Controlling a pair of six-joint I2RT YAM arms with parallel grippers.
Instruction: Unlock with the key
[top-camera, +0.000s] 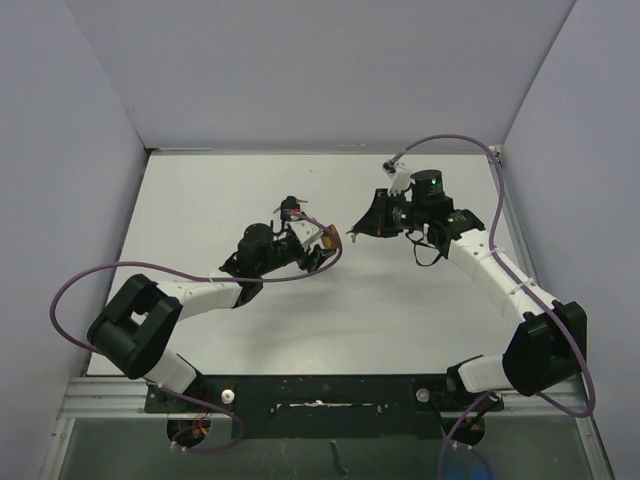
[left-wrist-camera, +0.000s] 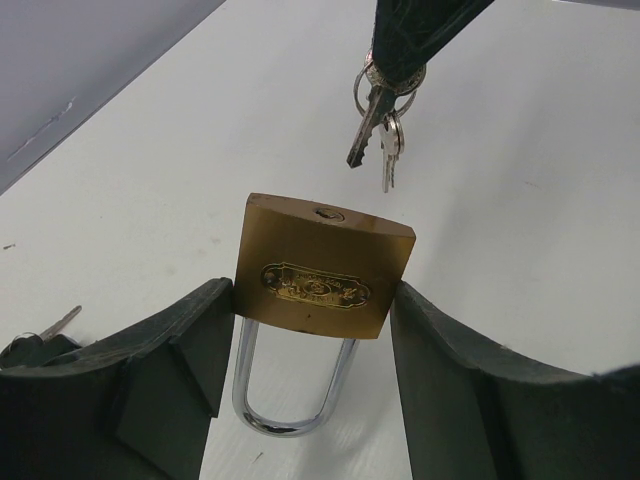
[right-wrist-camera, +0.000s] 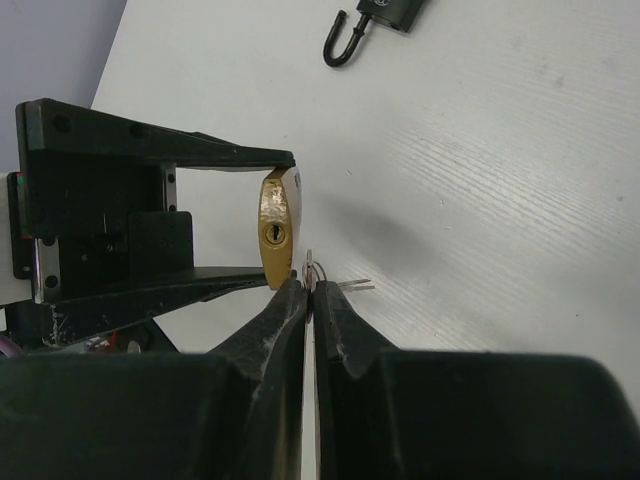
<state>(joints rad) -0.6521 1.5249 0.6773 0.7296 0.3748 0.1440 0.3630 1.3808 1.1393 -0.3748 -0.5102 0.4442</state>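
A brass padlock (left-wrist-camera: 322, 275) is clamped by its sides between my left gripper's (left-wrist-camera: 315, 305) fingers, above the table. Its steel shackle (left-wrist-camera: 290, 400) is closed and points back toward the wrist. Its keyhole (right-wrist-camera: 275, 236) faces my right gripper (right-wrist-camera: 308, 285). The right gripper is shut on a ring of silver keys (left-wrist-camera: 376, 120); one key hangs tip down just short of the keyhole, not touching it. In the top view the padlock (top-camera: 326, 240) and keys (top-camera: 352, 237) meet mid-table, with the left gripper (top-camera: 318, 250) and right gripper (top-camera: 362, 228) facing each other.
A black padlock (right-wrist-camera: 392, 12) with a dark shackle lies on the white table (top-camera: 300, 330) beyond the left gripper. A loose small key (left-wrist-camera: 58, 322) lies beside the left finger. Grey walls enclose the table on three sides.
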